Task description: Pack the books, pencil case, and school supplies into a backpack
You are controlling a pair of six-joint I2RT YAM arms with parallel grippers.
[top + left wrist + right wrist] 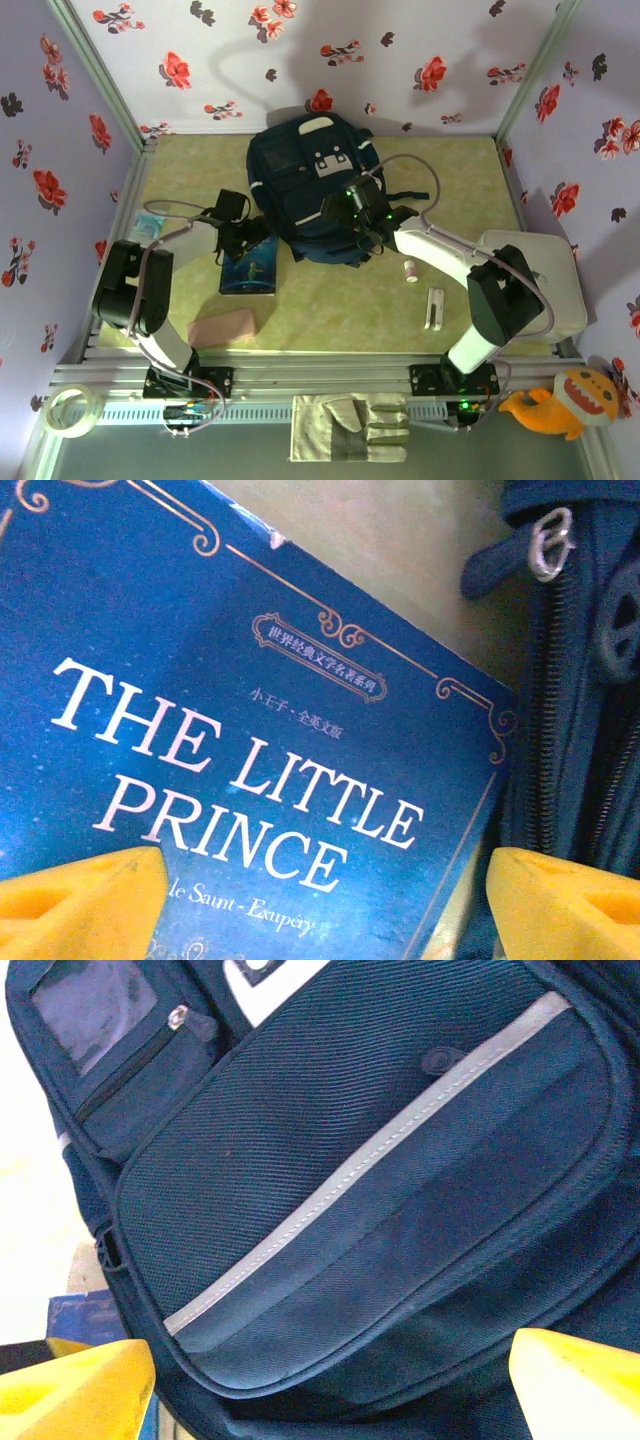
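The dark navy backpack (315,190) lies at the back middle of the table, white stripe across its front pocket (380,1160). A blue book, "The Little Prince" (250,272), lies flat against the backpack's left side. My left gripper (243,238) hovers open over the book's cover (250,730); one yellow finger (80,905) is above the cover, the other (570,905) above the backpack's zipper edge. My right gripper (362,215) is open over the backpack's near part, nothing between its fingers (75,1390). The pink pencil case (222,328) lies front left. A white bar (434,307) and a tiny tube (410,271) lie right of centre.
A pale blue packet (150,222) lies at the left wall. A white box (545,285) stands at the right edge behind the right arm. In front of the table are a work glove (350,428), a tape roll (72,410) and an orange plush toy (565,400).
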